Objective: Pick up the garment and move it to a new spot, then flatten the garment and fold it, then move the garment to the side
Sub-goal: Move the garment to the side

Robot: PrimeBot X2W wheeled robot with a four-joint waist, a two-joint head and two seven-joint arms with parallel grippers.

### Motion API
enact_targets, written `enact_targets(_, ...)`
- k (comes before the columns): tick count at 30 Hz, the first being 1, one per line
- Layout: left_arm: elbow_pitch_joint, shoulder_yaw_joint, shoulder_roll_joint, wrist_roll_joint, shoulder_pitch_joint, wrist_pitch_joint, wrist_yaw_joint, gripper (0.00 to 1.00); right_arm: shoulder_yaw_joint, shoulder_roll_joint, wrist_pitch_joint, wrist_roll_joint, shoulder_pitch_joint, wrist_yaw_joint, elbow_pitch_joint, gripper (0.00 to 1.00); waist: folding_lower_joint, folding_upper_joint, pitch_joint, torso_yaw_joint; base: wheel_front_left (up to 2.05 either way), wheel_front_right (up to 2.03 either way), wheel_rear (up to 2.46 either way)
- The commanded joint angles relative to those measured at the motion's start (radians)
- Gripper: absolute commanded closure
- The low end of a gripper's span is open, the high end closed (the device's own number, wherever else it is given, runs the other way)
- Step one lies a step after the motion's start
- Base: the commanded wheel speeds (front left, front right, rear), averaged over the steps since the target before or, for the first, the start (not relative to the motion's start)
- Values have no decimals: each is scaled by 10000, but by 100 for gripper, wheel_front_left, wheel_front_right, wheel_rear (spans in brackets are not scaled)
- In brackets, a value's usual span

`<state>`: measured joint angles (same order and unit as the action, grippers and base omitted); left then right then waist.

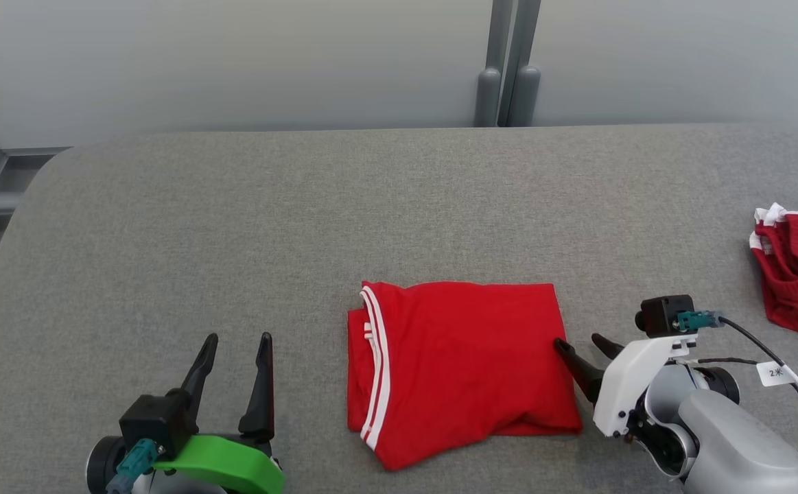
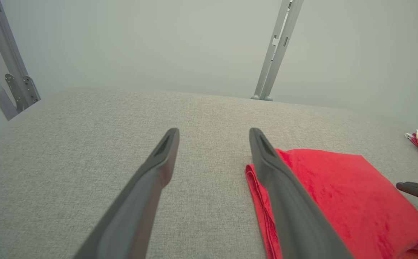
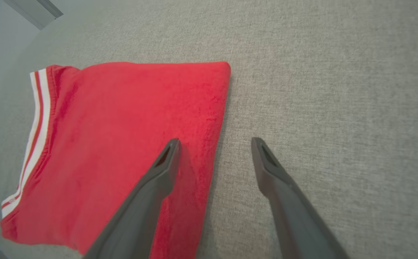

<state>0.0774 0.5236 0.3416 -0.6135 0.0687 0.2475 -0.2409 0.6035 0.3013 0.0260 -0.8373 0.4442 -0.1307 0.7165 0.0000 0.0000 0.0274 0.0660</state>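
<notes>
Garment [image 1: 460,367], red with white stripes, is seen folded flat on the grey table [image 1: 234,226] between both grippers. The left gripper [image 1: 239,337] is held spread and empty just beside it. The right gripper [image 1: 577,339] is spread across its right edge, one finger over cloth, one over table.

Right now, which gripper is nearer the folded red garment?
Right. The right gripper, open, straddles the right edge of the folded garment; the left gripper, open, is apart from it, off its left side.
</notes>
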Motion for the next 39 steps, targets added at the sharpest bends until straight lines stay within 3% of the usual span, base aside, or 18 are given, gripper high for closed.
enact_targets(1, -13, -2, 80, 105, 140, -35, -42, 0, -110, 100, 169, 88, -168, 0, -140, 0, 0, 0, 76, 94, 0, 0, 0)
enact_targets(16, 33, -57, 57, 67, 276, 12, -86, 0, -677, -72, 2014, -334, -356, 0, -271, 3, 0, 0, 365, 754, 0, 0, 0)
enact_targets(18, 45, -66, 55, 56, 276, 20, -81, 0, -709, -67, 2048, -290, -314, 0, -330, 54, 0, 0, 358, 774, 0, 0, 0)
enact_targets(19, 49, -72, 56, 50, 271, 13, -80, 0, -721, -59, 2013, -262, -290, 0, -379, 66, 0, 0, 350, 773, 0, 0, 0)
enact_targets(21, 53, -93, 51, 38, 246, 27, -99, 0, -746, -34, 1987, -238, -243, 0, -487, 100, 0, 0, 328, 743, 0, 0, 0)
enact_targets(30, 23, -93, 12, 65, 54, 98, -68, 0, -1066, 508, 1916, 110, -96, 7, -1012, 100, 0, 0, 131, 52, 0, 0, 0)
enact_targets(39, -55, -124, -33, 138, 27, 110, -105, 0, -1927, 1443, 2505, 905, 32, 5, -1668, 100, 0, 0, 10, -1961, 0, 0, 0)
